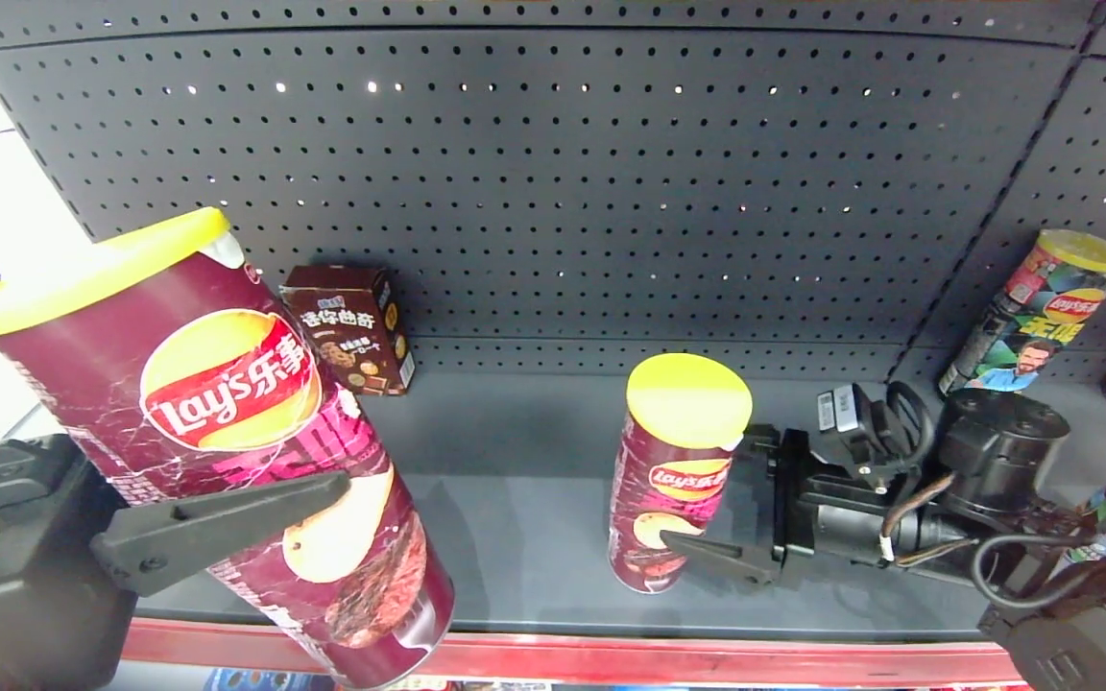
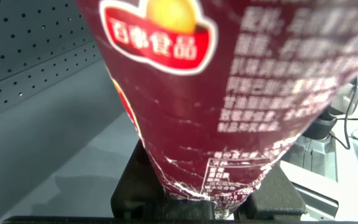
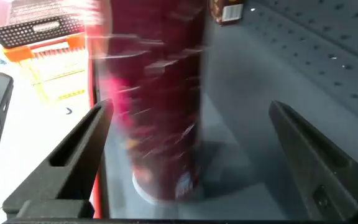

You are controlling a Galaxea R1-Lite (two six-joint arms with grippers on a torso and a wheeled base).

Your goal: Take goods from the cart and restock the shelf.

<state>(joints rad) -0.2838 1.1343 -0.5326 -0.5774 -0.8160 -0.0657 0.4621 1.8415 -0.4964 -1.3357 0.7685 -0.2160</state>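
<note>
The left gripper [image 1: 303, 499] has its jaws clenched on a maroon chip can [image 1: 227, 432], yellow lid on, tilted over the front left corner of the shelf [image 1: 515, 537]. A second maroon can [image 1: 678, 480], also lidded, stands upright near the shelf's front edge, about midway along, between the spread jaws of the right gripper [image 3: 191, 112]. A closed brown cookie box [image 1: 351, 326] stands at the back edge, and another lidded can [image 1: 1043, 307] at the back right.

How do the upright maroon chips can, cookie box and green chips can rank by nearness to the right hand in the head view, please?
1. Upright maroon chips can: mid-shelf, within the right hand.
2. Cookie box (back left) and green chips can (back right): too close to call.
</note>
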